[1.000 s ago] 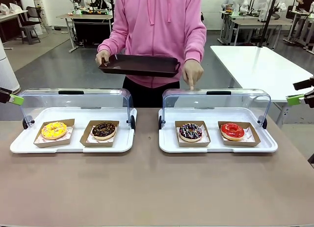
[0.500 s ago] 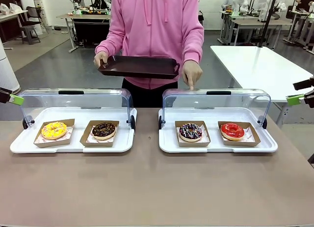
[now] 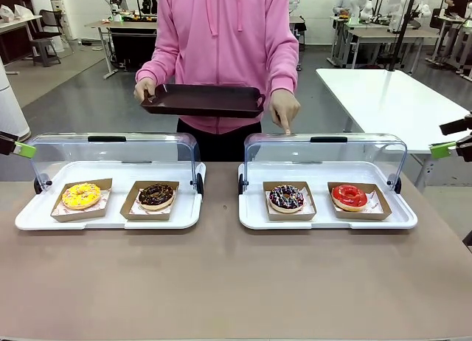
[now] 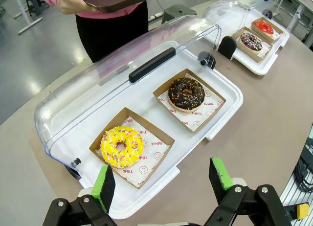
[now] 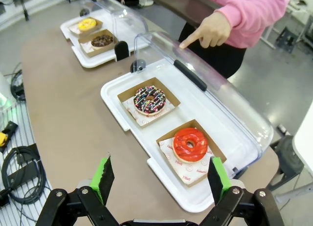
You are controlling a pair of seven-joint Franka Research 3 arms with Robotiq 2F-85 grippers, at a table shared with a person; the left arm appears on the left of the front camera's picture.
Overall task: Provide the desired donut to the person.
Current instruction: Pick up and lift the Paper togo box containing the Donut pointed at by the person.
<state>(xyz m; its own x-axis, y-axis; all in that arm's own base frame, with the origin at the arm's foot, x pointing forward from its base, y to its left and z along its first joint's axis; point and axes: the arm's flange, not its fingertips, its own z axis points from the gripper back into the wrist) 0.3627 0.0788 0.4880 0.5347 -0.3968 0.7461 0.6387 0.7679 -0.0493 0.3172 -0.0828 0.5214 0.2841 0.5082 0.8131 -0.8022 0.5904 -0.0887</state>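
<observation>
The person [image 3: 228, 38] in a pink hoodie stands at the far side, holding a dark tray [image 3: 203, 100] in one hand. The other hand [image 3: 284, 108] points a finger down onto the lid above the dark donut with coloured sprinkles [image 3: 286, 197], also seen as sprinkled donut [image 5: 149, 99] under the pointing hand [image 5: 208, 33]. A red donut [image 3: 349, 196] lies beside it. A yellow donut [image 3: 81, 195] and a chocolate donut [image 3: 155, 195] lie in the left case. My left gripper [image 3: 18, 145] stands open at the left edge, my right gripper [image 3: 446, 138] open at the right edge, both holding nothing.
Each donut sits in a brown paper tray on a white display tray [image 3: 328, 221], [image 3: 107, 221] with its clear lid [image 3: 324, 153] rolled back to the far side. The brown table [image 3: 236, 282] runs towards me. A white table [image 3: 383, 97] stands behind on the right.
The person has shifted a little to picture left with the dark tray; the finger stays on the right lid. Both arms have not moved.
</observation>
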